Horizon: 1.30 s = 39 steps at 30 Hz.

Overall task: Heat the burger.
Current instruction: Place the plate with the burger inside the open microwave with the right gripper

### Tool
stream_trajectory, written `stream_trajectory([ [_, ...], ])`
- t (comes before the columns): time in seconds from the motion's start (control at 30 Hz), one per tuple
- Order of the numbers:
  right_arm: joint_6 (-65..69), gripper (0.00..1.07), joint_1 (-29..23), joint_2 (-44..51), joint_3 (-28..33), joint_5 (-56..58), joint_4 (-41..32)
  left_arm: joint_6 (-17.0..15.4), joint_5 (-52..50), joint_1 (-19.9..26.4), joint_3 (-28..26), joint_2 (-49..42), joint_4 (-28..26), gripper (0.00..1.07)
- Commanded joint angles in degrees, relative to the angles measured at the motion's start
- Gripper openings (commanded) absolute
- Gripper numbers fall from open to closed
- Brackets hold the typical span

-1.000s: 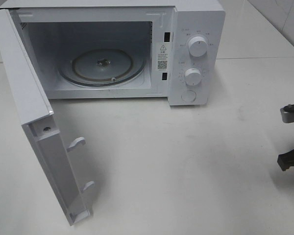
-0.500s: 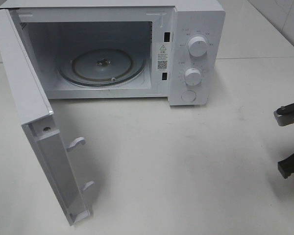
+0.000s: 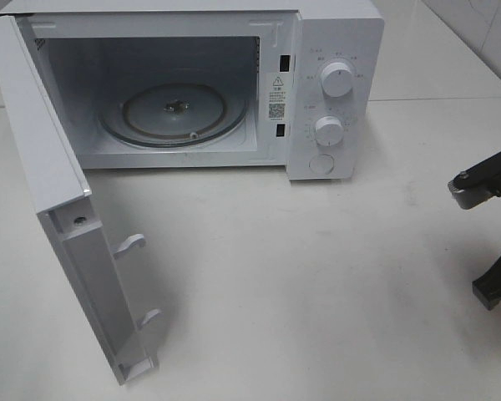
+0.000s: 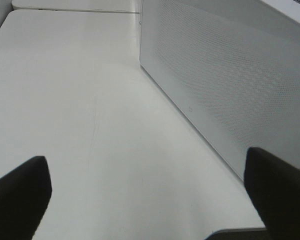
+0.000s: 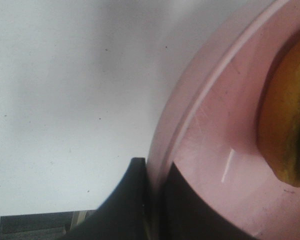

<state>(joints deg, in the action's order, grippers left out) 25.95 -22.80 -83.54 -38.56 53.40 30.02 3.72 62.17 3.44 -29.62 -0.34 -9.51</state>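
Note:
The burger (image 5: 286,115) shows only as a golden-brown edge in the right wrist view, lying on a pink round plate (image 5: 215,130). My right gripper (image 5: 157,172) is shut on the plate's rim, one dark finger on each side of it. In the high view only parts of the right arm (image 3: 487,180) show at the right edge; the burger and plate are out of that view. My left gripper (image 4: 145,165) is open and empty, low over the table beside the microwave's perforated open door (image 4: 225,75).
The white microwave (image 3: 334,33) stands at the back with its door (image 3: 58,217) swung wide open toward the front left. Its glass turntable (image 3: 174,113) is bare. Two knobs (image 3: 337,81) are on its right panel. White table (image 3: 301,276) lies in front.
The right arm's parts at the right edge have moved further left into the high view. The microwave and its door have not moved.

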Motion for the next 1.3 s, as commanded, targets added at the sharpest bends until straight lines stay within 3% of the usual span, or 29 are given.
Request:
stream_trajectory([
  [0.03, 0.9, 0.0, -3.5, 2.9, 0.2, 4.6, 3.6, 0.1, -0.9, -0.2, 0.1, -1.0, -0.1, 1.01],
  [0.87, -8.6, 0.0, -26.7, 8.2, 0.2, 6.6, 5.4, 0.1, -0.9, -0.2, 0.1, -1.0, -0.1, 1.01],
  [1.3, -16.7, 0.0, -34.0, 8.2, 0.2, 3.9, 7.1, 0.1, -0.9, -0.2, 0.1, -1.0, -0.1, 1.01],
])
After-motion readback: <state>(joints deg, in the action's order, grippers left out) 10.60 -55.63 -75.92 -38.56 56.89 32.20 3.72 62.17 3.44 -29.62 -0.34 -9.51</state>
